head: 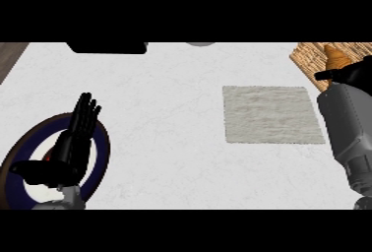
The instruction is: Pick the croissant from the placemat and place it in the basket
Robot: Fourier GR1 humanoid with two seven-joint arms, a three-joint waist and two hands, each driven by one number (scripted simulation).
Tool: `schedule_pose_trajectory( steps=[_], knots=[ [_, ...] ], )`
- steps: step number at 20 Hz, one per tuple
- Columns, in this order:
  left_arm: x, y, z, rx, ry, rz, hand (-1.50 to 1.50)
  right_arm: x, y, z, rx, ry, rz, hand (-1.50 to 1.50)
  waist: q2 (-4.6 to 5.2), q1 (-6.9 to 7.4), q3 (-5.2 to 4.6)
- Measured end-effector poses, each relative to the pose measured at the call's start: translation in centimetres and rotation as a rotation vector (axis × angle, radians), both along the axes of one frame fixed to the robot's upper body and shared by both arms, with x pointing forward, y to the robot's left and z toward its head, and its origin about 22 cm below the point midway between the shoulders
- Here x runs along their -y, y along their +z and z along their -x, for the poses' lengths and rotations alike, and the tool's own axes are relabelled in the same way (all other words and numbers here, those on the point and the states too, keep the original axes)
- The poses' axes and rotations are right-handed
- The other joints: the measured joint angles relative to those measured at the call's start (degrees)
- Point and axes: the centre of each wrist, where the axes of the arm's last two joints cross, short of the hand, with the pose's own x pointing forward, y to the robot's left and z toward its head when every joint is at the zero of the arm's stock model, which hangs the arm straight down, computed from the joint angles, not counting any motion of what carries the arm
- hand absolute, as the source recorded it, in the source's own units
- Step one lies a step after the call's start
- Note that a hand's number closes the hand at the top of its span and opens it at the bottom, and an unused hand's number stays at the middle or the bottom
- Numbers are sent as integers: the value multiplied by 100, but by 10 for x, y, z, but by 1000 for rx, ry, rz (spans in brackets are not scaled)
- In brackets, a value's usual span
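1. Reaching over the basket [312,51], the right hand [347,74] shows as a dark lump. The croissant [335,54] pokes out just beyond it, above the weave. I cannot tell whether the hand is clamped on the pastry or apart from it.
2. The placemat [272,114] lies bare, to the left of that hand and nearer the robot.
3. The left hand [81,123] rests open, fingers straight, over a dark-rimmed plate [104,147], well apart from the action.
4. Judging the risk: the croissant hangs close to the basket's near wall. Released there, it might catch the rim and tumble onto the worktop [167,98].
5. A hand drawn back low could also nudge the basket.
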Motion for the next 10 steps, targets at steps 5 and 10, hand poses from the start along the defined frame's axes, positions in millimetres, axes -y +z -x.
schedule_pose_trajectory(
  steps=[5, 10],
  knots=[
    [-4, 4, -2, -1, 7, 5, 0, 3, 13, -1, 73, -6, 108, -150, 3, -18, 8],
    [-7, 1, 0, -3, 12, 1, 0, 3, 30, 2, 121, -48, 206, -150, -21, -84, 7]
  ],
)
